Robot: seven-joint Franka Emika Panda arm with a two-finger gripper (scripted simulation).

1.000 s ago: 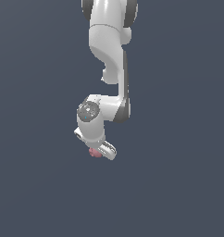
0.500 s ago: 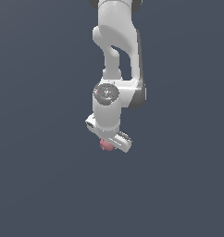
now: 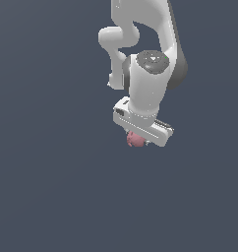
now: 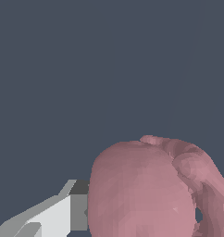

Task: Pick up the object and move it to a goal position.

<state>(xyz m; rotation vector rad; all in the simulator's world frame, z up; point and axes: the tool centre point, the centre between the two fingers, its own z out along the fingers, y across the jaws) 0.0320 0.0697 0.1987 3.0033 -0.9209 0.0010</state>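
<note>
The object is a small dusty-pink lumpy blob (image 3: 135, 140). In the exterior view it peeks out from under the white hand of my arm. My gripper (image 3: 139, 141) is closed around it, and the hand hides most of it. In the wrist view the object (image 4: 151, 190) fills the lower part of the picture, very close to the camera. One grey-white finger (image 4: 63, 213) presses against its side. The other finger is hidden behind the blob.
The white arm (image 3: 150, 59) comes down from the top of the exterior view. Behind everything is a plain dark grey-blue surface (image 3: 52, 187). No goal marker shows in either view.
The arm has swung toward the exterior view's right and drawn nearer to the camera, carrying the pink object with it. The grip on the object has stayed the same.
</note>
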